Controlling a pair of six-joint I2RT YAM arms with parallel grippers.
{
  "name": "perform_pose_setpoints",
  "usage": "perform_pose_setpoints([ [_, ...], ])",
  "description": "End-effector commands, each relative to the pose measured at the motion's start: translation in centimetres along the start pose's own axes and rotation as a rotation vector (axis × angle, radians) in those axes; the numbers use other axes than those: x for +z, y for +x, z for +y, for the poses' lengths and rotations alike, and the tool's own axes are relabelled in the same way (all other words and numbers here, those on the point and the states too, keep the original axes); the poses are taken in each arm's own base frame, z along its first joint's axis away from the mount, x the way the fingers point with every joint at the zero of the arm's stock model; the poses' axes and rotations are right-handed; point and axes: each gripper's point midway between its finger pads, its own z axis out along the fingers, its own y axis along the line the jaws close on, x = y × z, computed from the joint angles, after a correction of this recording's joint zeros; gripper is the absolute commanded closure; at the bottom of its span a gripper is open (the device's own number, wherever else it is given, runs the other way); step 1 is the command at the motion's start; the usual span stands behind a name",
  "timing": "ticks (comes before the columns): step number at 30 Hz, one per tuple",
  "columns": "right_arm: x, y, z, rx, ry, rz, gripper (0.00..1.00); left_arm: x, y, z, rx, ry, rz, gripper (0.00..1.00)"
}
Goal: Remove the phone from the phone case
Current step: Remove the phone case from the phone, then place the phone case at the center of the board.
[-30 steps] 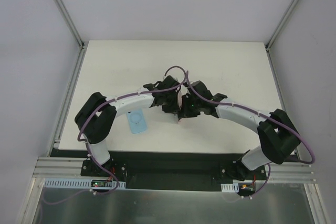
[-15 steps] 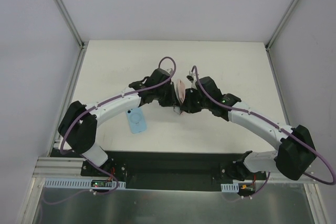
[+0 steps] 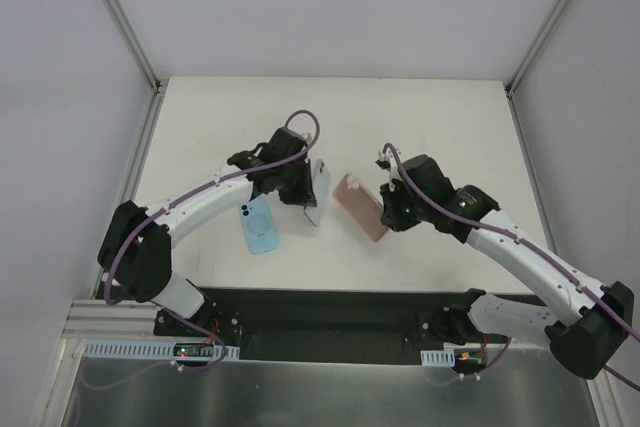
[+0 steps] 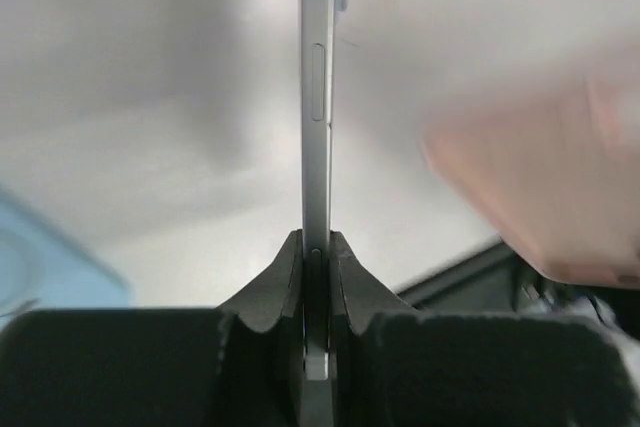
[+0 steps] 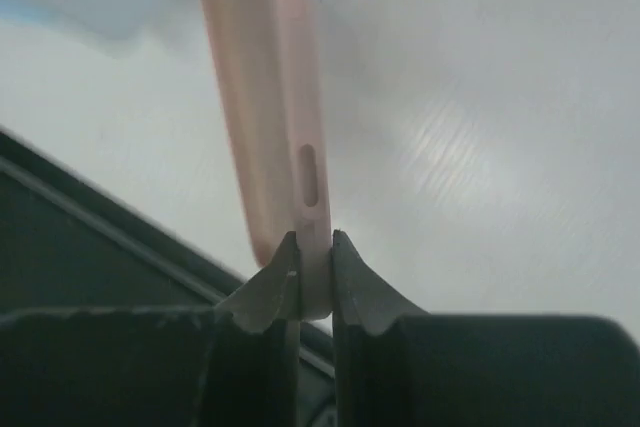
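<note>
Left pincer (image 4: 316, 247) is clamped on one end of the thin silver-grey phone (image 4: 316, 97). The left wrist view shows the phone edge-on, side button visible, bare metal with no case around it. Right pincer (image 5: 315, 247) is clamped on the rim of the soft pink phone case (image 5: 268, 87). The right wrist view shows that rim with 1 slot cut-out; whether the shell is fully empty cannot be told from this angle. In the top view the phone (image 3: 318, 190) and the case (image 3: 358, 209) hang near each other over the middle of the white desk (image 3: 440, 127), with a clear gap between them. A pale blue flat case with a ring mark (image 3: 262, 227) lies on the desk just beside the left arm. Judgement: the separation step looks complete, with 2 parts in 2 pincers. The next move likely calls for lowering each part flat onto bare desk and releasing gently. The phone is gripped by a thin edge, so a tilt at release could let it slip.
</note>
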Motion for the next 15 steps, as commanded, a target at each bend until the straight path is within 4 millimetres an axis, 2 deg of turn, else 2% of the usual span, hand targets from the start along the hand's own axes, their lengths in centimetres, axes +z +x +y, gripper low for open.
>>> perform_pose_setpoints([
  [1,-4.4,7.3,-1.8,-0.108,0.081,0.290,0.99,-2.0,-4.4,6.9,-0.040,-0.253,-0.157,1.00],
  [5,-4.3,5.6,-2.0,-0.071,0.119,0.206,0.99,-2.7,-4.7,6.6,-0.034,-0.244,-0.165,1.00],
  [7,-4.2,4.1,-2.5,-0.035,0.162,0.150,0.98,-3.0,-4.6,6.5,-0.039,-0.237,-0.169,1.00],
  [9,-4.3,2.7,-3.9,0.026,0.244,0.102,0.99,-3.2,-4.6,6.4,-0.041,-0.232,-0.173,1.00],
  [11,-4.1,2.1,-4.8,0.105,0.278,0.078,0.99,-3.5,-4.4,6.4,-0.047,-0.227,-0.176,1.00],
  [12,-3.8,1.7,-6.0,0.187,0.300,0.049,0.99,-3.6,-4.4,6.4,-0.051,-0.225,-0.176,1.00],
  [13,-3.5,1.5,-6.4,0.229,0.289,0.035,0.99,-3.7,-4.3,6.7,-0.059,-0.227,-0.173,1.00],
  [14,-3.0,1.4,-5.9,0.282,0.221,0.032,0.99,-3.8,-4.2,6.7,-0.063,-0.219,-0.171,1.00],
  [15,-2.7,0.5,-7.7,0.391,0.230,-0.023,0.99,-3.9,-4.2,6.9,-0.069,-0.219,-0.171,1.00],
])
